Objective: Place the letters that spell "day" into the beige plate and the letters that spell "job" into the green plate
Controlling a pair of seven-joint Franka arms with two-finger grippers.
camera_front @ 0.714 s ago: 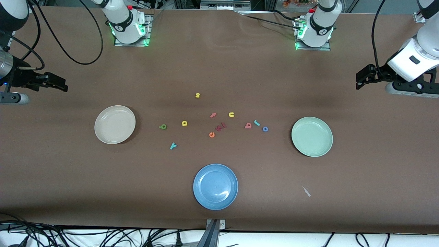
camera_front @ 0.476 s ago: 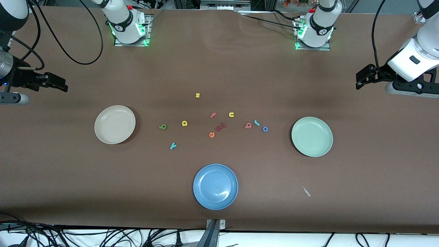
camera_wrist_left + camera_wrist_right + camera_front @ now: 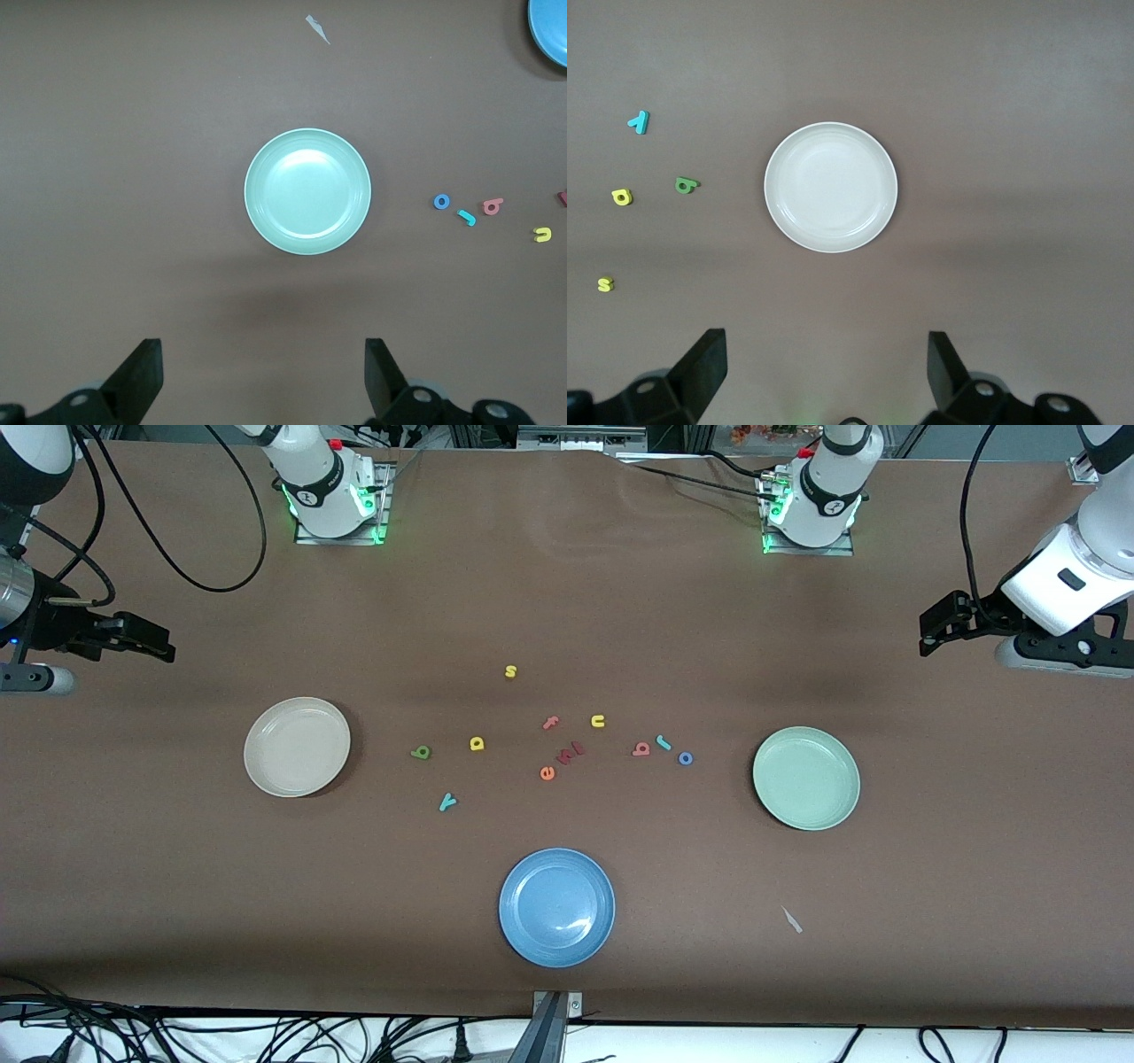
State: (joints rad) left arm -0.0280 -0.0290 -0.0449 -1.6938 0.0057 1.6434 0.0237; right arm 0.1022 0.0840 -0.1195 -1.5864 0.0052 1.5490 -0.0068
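Nothing is gripped: the left gripper (image 3: 926, 631) at the frame's right edge and the right gripper (image 3: 164, 648) at its left edge are held wide apart. The letters (image 3: 549, 748) lie mid-frame, between the beige plate (image 3: 297, 746) and the green plate (image 3: 805, 778). A neighbouring letter could be taken by mistake, since they are tiny and crowded.

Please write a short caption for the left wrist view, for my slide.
Open left gripper waiting above the bare table, the empty green plate ahead, letters "o", "j", "b" beside it.

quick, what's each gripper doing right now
Left gripper: open, holding nothing, up over the table at the left arm's end.
Right gripper: open, holding nothing, up over the table at the right arm's end.
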